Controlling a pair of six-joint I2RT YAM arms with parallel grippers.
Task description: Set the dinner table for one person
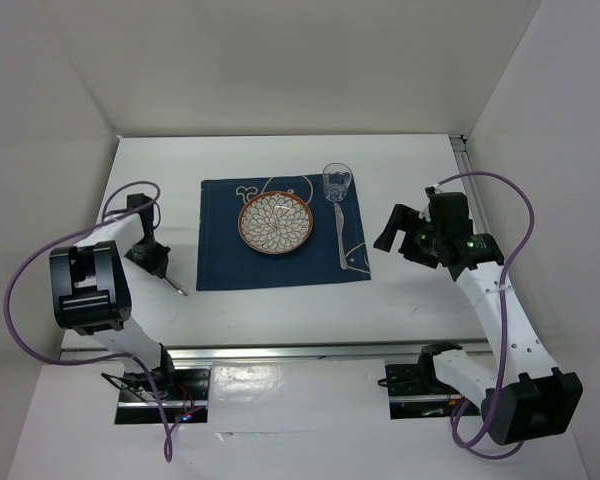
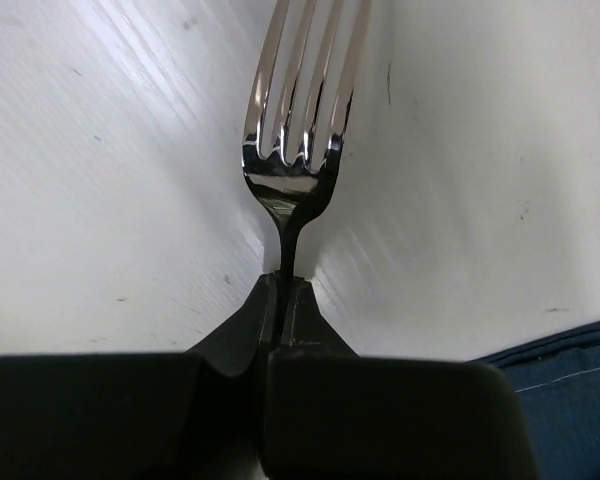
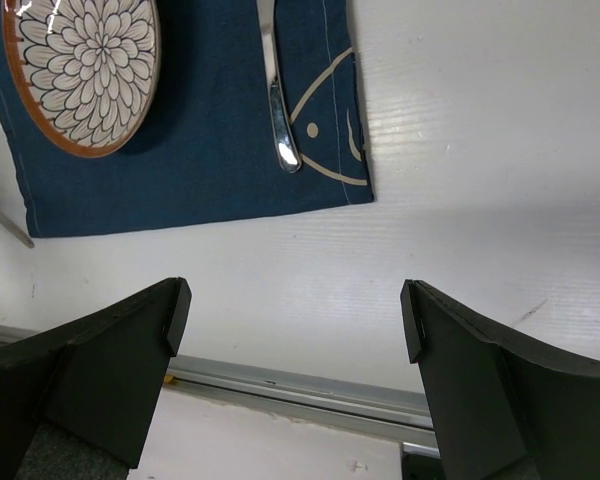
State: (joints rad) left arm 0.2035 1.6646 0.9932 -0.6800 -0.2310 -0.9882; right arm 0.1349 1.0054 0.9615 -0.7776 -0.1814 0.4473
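The white counter (image 1: 280, 312) fills the floor of the walled box, with a metal rail (image 1: 310, 351) along its near edge. A blue mat (image 1: 220, 250) lies at its middle, well clear of every edge. On the mat sit a patterned plate (image 1: 277, 222), a glass (image 1: 337, 182) at the far right corner, and a silver utensil (image 1: 339, 240) lying just inside the right hem.

The left gripper (image 1: 158, 262) is over the bare strip left of the mat, near its left edge. Its fingers (image 2: 250, 320) are pressed together on the neck of a fork (image 2: 292, 150), whose tines reach out over bare white. The mat's corner shows at the lower right of the left wrist view.

The right gripper (image 1: 400, 236) is spread wide and holds nothing. It is above open counter between the mat's right edge and the right wall. A bare band runs between the mat's near hem and the rail.
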